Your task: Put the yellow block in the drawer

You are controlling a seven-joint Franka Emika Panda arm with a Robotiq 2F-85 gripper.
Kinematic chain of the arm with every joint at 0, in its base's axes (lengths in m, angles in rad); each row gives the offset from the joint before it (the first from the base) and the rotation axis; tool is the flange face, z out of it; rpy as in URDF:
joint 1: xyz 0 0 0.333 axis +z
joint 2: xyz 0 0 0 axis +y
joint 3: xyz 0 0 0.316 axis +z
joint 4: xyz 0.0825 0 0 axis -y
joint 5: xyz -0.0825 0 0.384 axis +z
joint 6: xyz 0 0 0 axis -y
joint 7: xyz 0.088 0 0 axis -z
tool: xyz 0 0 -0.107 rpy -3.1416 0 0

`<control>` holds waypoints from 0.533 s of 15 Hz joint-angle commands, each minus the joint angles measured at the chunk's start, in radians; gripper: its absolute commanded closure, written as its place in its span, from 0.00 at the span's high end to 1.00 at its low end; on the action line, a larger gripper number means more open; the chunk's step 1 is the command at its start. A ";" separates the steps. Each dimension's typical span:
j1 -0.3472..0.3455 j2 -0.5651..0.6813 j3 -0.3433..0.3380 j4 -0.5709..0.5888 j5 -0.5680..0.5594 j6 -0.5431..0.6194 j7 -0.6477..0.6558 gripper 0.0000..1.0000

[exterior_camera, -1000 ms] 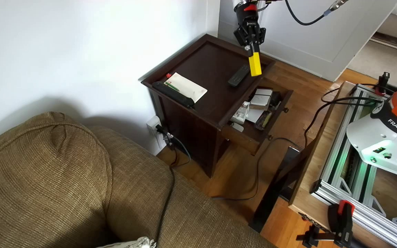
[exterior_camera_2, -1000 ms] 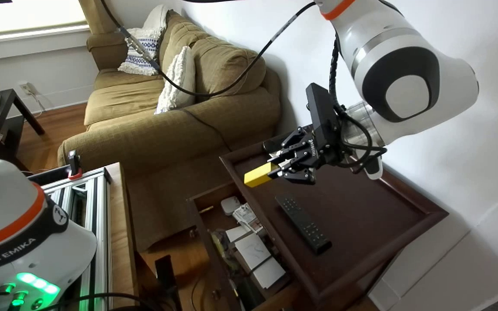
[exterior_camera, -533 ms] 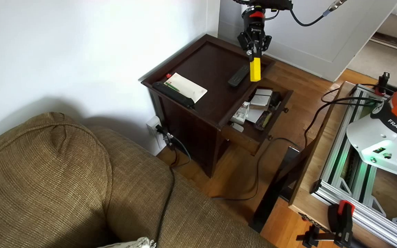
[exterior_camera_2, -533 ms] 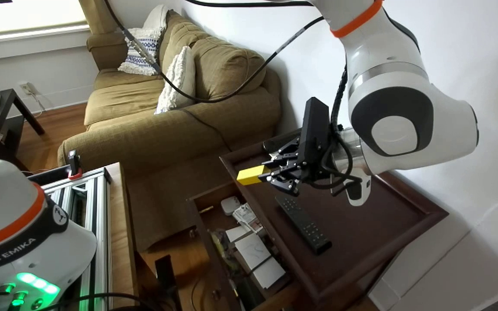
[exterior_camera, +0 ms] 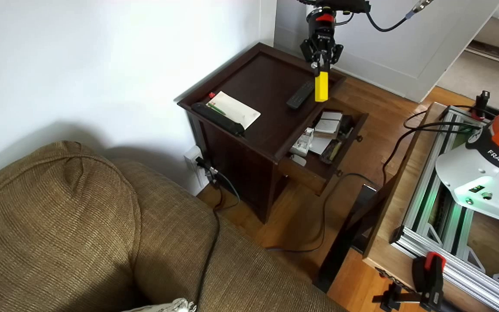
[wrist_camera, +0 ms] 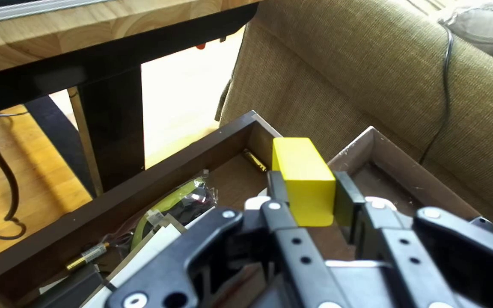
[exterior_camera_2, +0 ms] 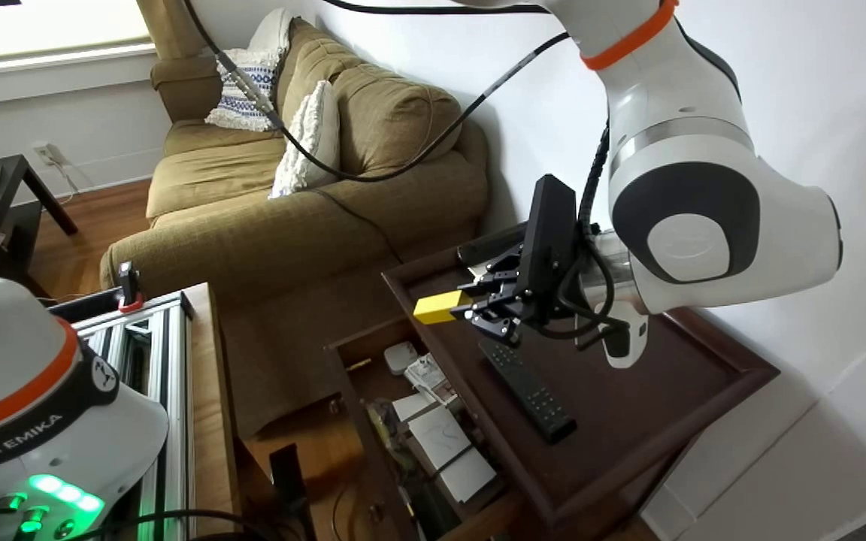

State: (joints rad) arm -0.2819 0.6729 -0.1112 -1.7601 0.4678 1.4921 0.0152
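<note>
The yellow block (exterior_camera: 321, 88) is held in the air near the front edge of the dark side table, and it also shows in the other views (exterior_camera_2: 437, 308) (wrist_camera: 304, 164). My gripper (exterior_camera: 322, 74) is shut on one end of it; the fingers (wrist_camera: 308, 194) press its two sides in the wrist view, and the far end sticks out beyond the fingertips. The gripper also shows at the block's near end (exterior_camera_2: 463, 302). The dark brown drawer (exterior_camera: 302, 174) is pulled out below the block. Its front rim shows in the wrist view (wrist_camera: 135, 186), its side wall in an exterior view (exterior_camera_2: 376, 338).
The drawer holds white papers (exterior_camera_2: 448, 447), a white box (exterior_camera: 303, 142) and a plastic bag (wrist_camera: 178, 196). On the table top (exterior_camera: 267, 78) lie a black remote (exterior_camera: 300, 95), a cream pad (exterior_camera: 234, 110) and a black bar (exterior_camera: 217, 119). A brown couch (exterior_camera: 167, 225) and the robot's bench (exterior_camera: 388, 208) stand nearby.
Over the last second my gripper has moved slightly lower and to the right in an exterior view and straightened, with the block in it. It has barely moved in the last half second.
</note>
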 commanded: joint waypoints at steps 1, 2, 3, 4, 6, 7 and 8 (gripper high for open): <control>0.004 0.003 -0.006 0.005 0.002 -0.004 -0.002 0.08; 0.002 0.015 -0.008 0.009 0.007 -0.002 0.005 0.08; 0.001 0.021 -0.012 0.004 0.008 0.000 0.015 0.08; -0.005 0.029 -0.009 -0.003 0.013 -0.016 0.011 0.08; -0.008 0.046 -0.009 -0.022 0.013 -0.029 0.006 0.08; -0.008 0.060 -0.009 -0.030 0.008 -0.037 0.004 0.08; -0.005 0.068 -0.011 -0.044 0.006 -0.033 0.009 0.08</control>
State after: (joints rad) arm -0.2846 0.7080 -0.1152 -1.7796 0.4677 1.4823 0.0192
